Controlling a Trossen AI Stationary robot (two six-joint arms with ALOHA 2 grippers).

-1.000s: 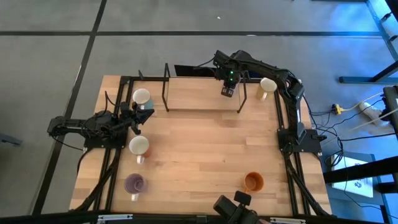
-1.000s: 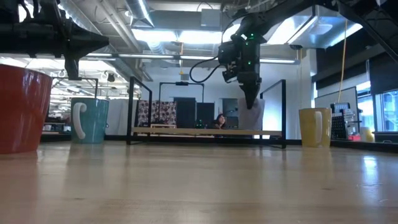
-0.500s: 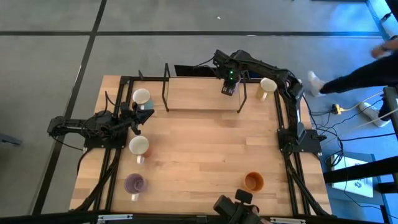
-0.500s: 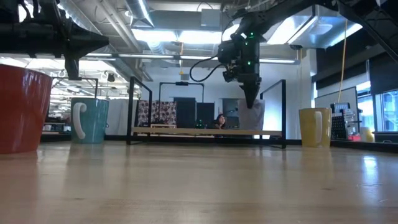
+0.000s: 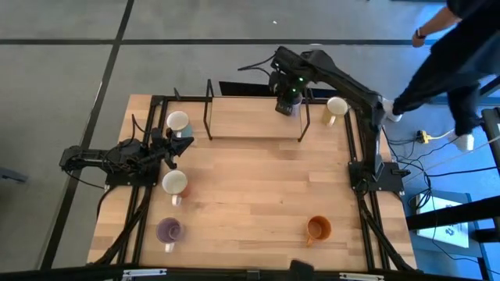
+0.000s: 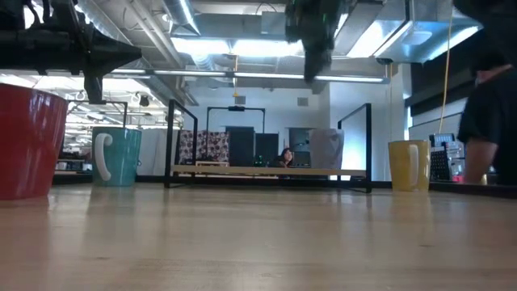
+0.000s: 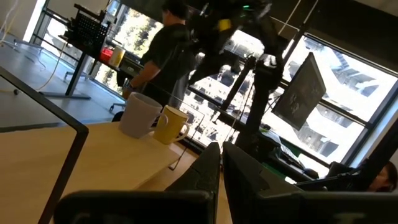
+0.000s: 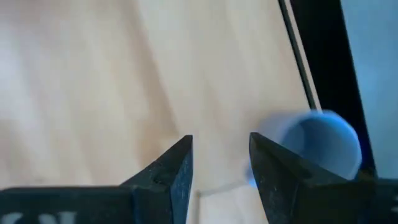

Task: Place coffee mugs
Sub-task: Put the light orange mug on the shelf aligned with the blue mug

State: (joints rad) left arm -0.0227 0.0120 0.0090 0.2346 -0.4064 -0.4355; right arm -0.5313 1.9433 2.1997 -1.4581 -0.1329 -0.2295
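Overhead light: you get even, bright light on the table [image 5: 250,179], soft shadows.
Low view: ceiling lights [image 6: 242,48] glare; the red mug [image 6: 28,141] looms soft.
Right wrist: motion blur smears the pale mug [image 8: 323,146].
Left wrist: bright windows [image 7: 348,87] backlight everything.

Wooden table [image 5: 250,179] carries five visible mugs (orange [image 5: 318,229] at 5 o'clock, purple [image 5: 169,230] at 7, cream [image 5: 336,108] at 1, red at 9, teal at 10).

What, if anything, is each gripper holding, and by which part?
Nothing: the right gripper is open above the pale mug; the left gripper is shut and empty.
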